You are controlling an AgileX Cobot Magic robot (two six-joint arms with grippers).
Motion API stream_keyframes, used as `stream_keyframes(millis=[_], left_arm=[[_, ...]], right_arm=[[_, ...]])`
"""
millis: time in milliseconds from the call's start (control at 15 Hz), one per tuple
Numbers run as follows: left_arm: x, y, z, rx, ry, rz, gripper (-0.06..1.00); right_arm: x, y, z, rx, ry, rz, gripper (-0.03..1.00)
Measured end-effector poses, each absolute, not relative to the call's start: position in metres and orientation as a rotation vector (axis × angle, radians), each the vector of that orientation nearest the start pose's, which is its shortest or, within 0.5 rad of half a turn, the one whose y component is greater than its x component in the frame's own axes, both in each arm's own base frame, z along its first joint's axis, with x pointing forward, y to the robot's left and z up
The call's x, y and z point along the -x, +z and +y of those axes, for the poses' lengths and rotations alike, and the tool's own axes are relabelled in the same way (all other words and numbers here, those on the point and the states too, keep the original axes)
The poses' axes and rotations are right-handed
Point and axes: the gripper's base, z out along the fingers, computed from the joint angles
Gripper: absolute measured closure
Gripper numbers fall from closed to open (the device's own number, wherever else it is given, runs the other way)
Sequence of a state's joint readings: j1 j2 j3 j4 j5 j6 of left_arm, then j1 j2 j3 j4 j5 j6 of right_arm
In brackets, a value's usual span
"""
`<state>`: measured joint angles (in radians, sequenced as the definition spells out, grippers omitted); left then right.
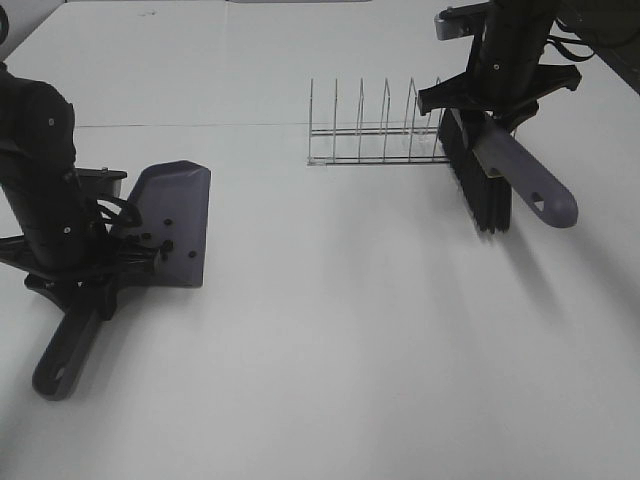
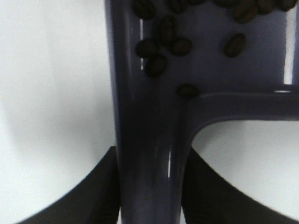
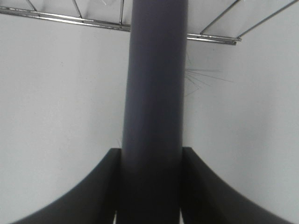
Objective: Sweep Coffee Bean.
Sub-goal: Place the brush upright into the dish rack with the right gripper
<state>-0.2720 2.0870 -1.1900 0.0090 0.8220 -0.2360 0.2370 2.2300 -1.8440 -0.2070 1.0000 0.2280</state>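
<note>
**Left gripper [image 2: 149,189] clamping the dustpan [image 1: 178,215], coffee bean [image 2: 157,65] heap lying inside**

Its dark fingers [image 2: 88,196] are pressing on both sides of the grey-purple handle, and their bases are being cut off by the picture edge. The beans are lying inside the pan, close to where the handle is joining the back wall. Several of them are running out of the left wrist picture, so their number cannot be told. From the high camera only a few dark specks are showing in the pan, and part of it is hiding behind the arm. The pan is sitting low over the white table [image 1: 340,360], at the left; whether its front lip is touching is hard to say.

Well apart, at the right, the right gripper [image 1: 492,95] is closing tightly on the brush [image 1: 525,185] handle, with the black bristles [image 1: 482,195] hanging below. The right wrist picture is showing only the handle, some stray hairs and part of a wire rack. The wire rack [image 1: 375,135] is standing just beside the brush, its right end hiding behind the bristles.
</note>
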Motion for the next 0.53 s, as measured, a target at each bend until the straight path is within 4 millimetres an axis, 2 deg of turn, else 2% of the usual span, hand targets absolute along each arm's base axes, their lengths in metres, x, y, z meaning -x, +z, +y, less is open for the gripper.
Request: stream_keyframes(millis=[133,533], left_arm=[[-0.343,0.092,-0.095,-0.068,0.034,3.198,0.59],[-0.343,0.092,-0.095,-0.068,0.034,3.198,0.59]], right_arm=[[-0.468,0.185,0.097,0.143,-0.16,2.79,0.65],[-0.488,0.171,0.099,0.14,-0.16,2.755,0.65]])
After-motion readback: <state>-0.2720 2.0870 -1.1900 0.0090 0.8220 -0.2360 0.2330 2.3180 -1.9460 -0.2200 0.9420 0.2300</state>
